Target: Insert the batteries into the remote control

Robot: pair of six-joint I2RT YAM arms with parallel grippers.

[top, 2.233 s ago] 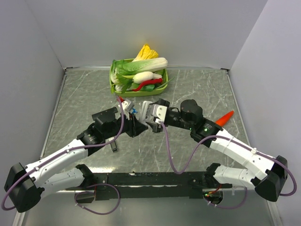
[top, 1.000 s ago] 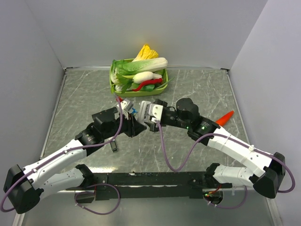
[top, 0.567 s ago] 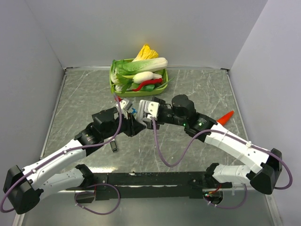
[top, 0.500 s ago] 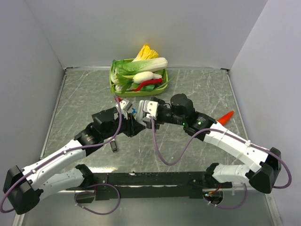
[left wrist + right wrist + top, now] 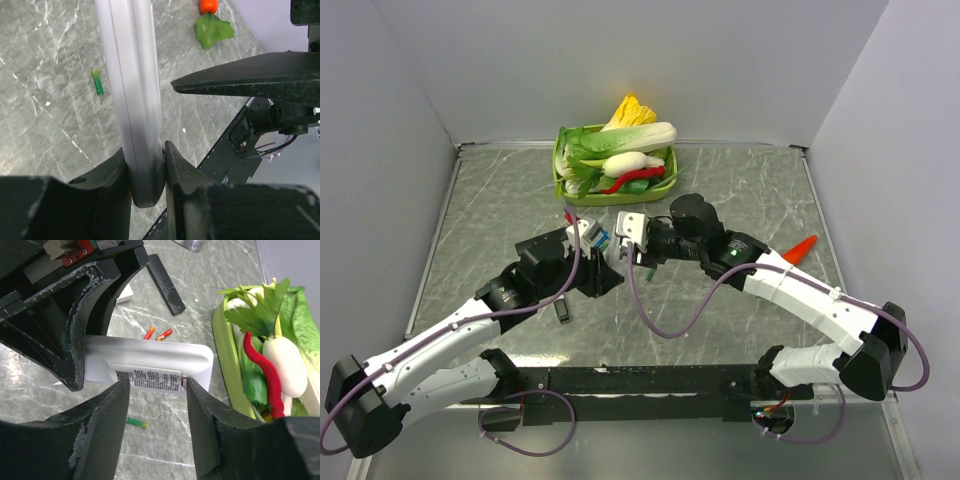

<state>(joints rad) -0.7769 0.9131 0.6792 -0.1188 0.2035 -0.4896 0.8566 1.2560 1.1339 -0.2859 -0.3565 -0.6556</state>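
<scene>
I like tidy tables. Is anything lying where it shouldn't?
Yes. The carrot lies alone on the table, away from the vegetable basket, and a green battery and two red batteries lie scattered loose on it.

White arms [image 5: 800,295], black at the joints [image 5: 695,215], trail purple cables [image 5: 665,335] (loosely looped).

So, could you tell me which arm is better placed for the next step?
Probably right: the right end effector straddles the white remote at its label; the left end effector clamps it.
</scene>
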